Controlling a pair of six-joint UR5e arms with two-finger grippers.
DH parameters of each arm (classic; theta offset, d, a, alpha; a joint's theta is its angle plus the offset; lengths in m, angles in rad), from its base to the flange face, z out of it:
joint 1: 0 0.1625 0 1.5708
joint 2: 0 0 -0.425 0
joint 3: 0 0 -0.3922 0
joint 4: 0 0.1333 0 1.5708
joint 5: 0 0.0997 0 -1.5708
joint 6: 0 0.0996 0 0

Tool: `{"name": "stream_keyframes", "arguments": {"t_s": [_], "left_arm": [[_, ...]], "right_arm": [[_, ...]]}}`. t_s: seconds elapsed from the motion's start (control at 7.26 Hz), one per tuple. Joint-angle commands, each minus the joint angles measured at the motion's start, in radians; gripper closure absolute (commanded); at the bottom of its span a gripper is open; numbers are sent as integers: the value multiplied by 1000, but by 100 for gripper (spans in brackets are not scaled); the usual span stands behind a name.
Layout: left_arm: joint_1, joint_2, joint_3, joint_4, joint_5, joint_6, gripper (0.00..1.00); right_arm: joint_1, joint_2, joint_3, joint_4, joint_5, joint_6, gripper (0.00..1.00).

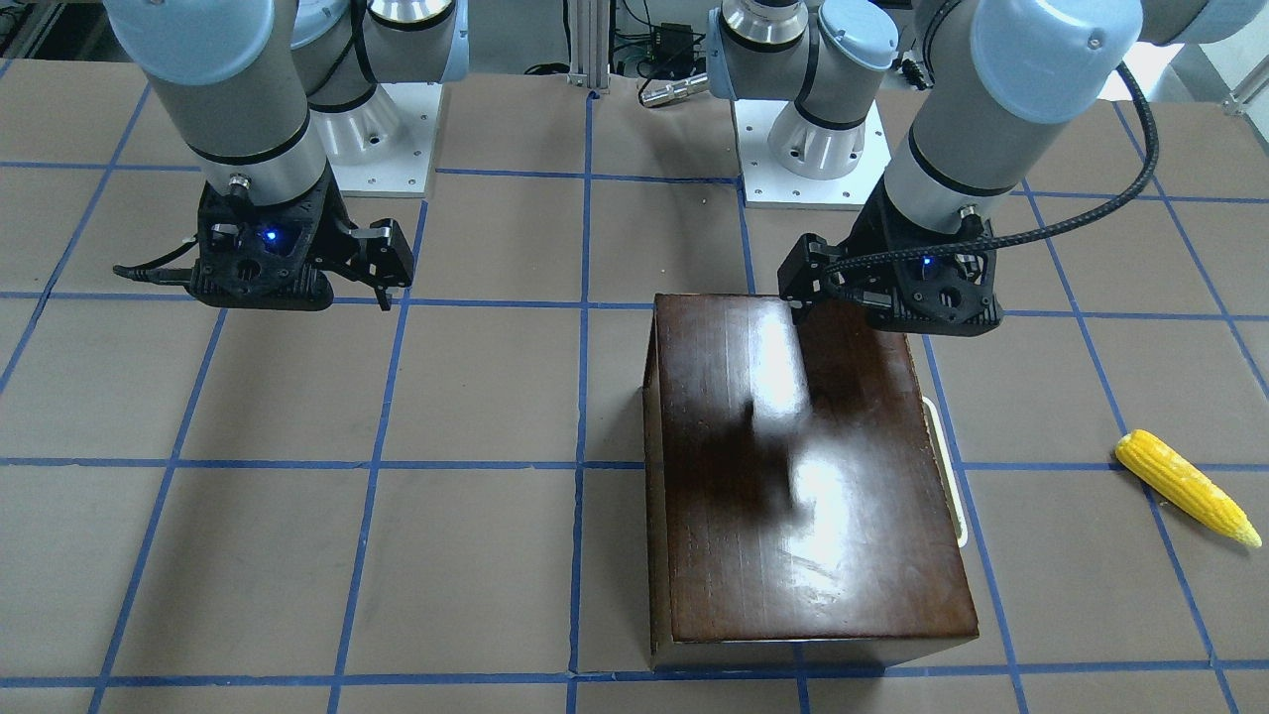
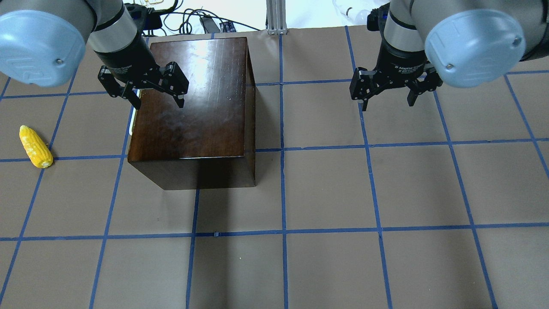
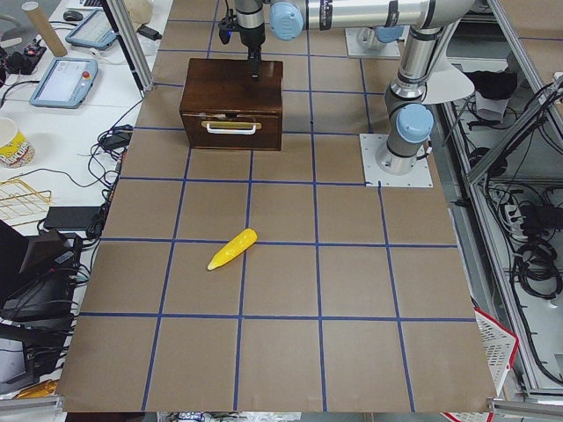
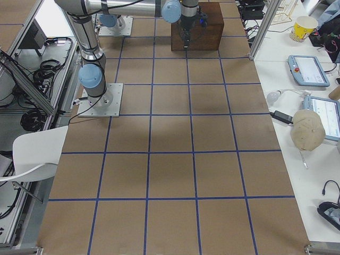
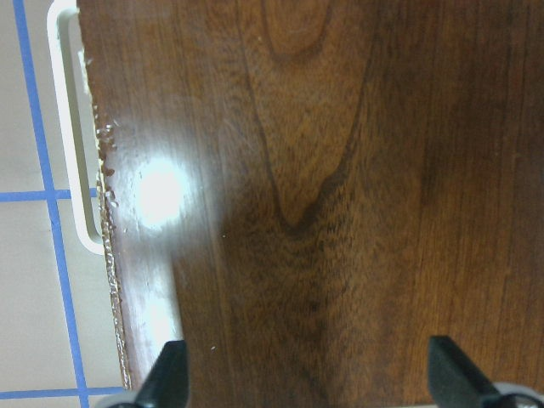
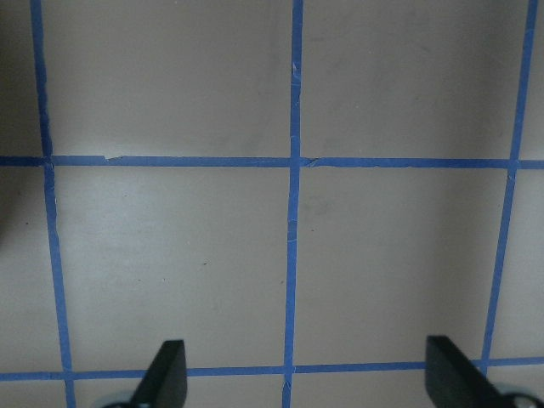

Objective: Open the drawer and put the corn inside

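One corn (image 2: pixel 35 146) on table (image 2: pixel 386 193), well apart at 9 o'clock of one dark box (image 2: pixel 193 98), overhead view. One drawer (image 3: pixel 192 128) shut, one whitish handle (image 3: pixel 231 128). Left tool (image 2: pixel 159 104) spread, above box top's 10 o'clock edge. Right tool (image 2: pixel 387 103) spread over table, 3 o'clock of box. Wrist lettering too small to read.

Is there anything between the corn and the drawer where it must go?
Nothing lies on the table between the corn and the drawer. The drawer is shut in the box, though, so its own front panel blocks the way until the handle is pulled.
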Motion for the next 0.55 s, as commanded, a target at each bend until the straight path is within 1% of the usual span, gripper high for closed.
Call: {"name": "stream_keyframes", "arguments": {"t_s": [0.0,0.41], "left_arm": [[1,1,-1,0,1,0,0],[7,9,-1,0,0,0,0]], "right_arm": [[0,0,0,-1,0,0,0],[0,0,0,-1,0,0,0]]}}
